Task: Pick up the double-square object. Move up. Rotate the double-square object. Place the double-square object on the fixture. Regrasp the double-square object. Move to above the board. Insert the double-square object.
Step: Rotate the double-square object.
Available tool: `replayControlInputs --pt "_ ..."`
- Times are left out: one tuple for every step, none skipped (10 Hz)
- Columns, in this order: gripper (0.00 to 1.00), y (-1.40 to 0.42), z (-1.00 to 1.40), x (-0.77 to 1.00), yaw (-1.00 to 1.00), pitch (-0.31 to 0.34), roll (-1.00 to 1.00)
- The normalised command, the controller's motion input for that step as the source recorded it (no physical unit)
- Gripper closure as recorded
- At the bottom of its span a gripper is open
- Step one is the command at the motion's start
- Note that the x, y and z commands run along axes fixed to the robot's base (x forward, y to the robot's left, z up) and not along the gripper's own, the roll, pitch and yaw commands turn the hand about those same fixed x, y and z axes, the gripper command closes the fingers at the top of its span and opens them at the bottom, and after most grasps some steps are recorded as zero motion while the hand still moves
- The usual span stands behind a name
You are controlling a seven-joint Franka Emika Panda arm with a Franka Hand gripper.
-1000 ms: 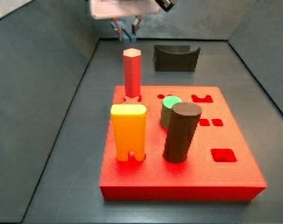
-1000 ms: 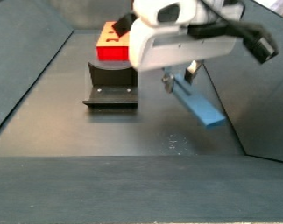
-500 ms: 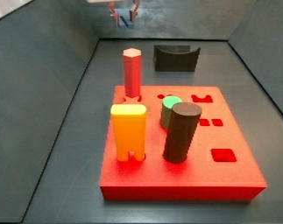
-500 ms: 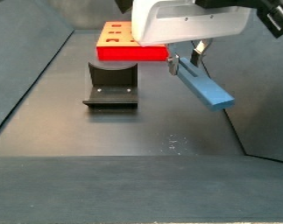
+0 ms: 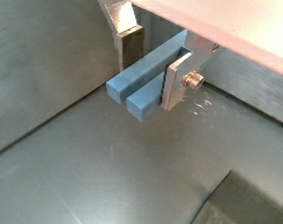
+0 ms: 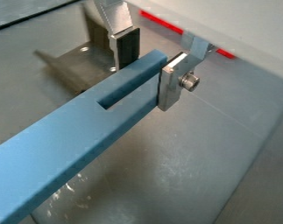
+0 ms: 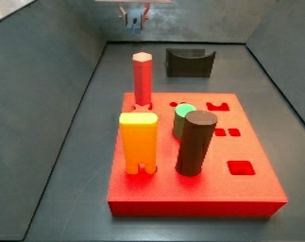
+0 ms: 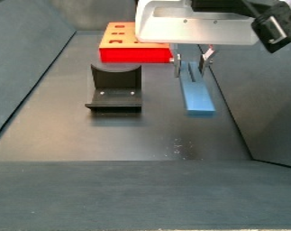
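From where I stand, the slim blue-grey double-square object (image 8: 199, 94) hangs clear of the dark floor, clamped near one end between the silver plates of the gripper (image 8: 197, 61); the fingers (image 6: 174, 80) press on its two flat sides in both wrist views, jaws closed on it. Half a second ago the bar slanted out toward four o'clock in a side view; it now runs close to six o'clock, nearly straight toward the camera, so it has been turned. The gripper has risen a little.

Just beyond, at nine o'clock from the bar, the small black fixture (image 8: 113, 87) with its curved recess sits on the floor, unmoved. Behind it lies the flat red board (image 7: 199, 161), carrying a red hexagonal peg (image 7: 142, 78), an orange notched block (image 7: 138, 143) and a dark brown cylinder (image 7: 194, 143), all as before.
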Motion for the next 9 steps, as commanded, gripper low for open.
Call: replayControlInputs --pt "1.00 0.02 -0.03 0.02 -1.00 -0.003 0.00" --pt "1.00 0.02 -0.03 0.03 -1.00 -0.003 0.00" --pt "1.00 0.02 -0.03 0.03 -1.00 -0.003 0.00" --pt "1.00 0.02 -0.03 0.03 -1.00 -0.004 0.00" --pt "1.00 0.02 -0.03 0.03 -1.00 -0.004 0.00" --pt "1.00 0.02 -0.03 0.03 -1.00 -0.004 0.00" --pt "1.00 0.02 -0.03 0.03 -1.00 -0.004 0.00" --pt "1.00 0.02 -0.03 0.03 -1.00 -0.004 0.00" --pt "1.00 0.02 -0.03 0.03 -1.00 -0.004 0.00"
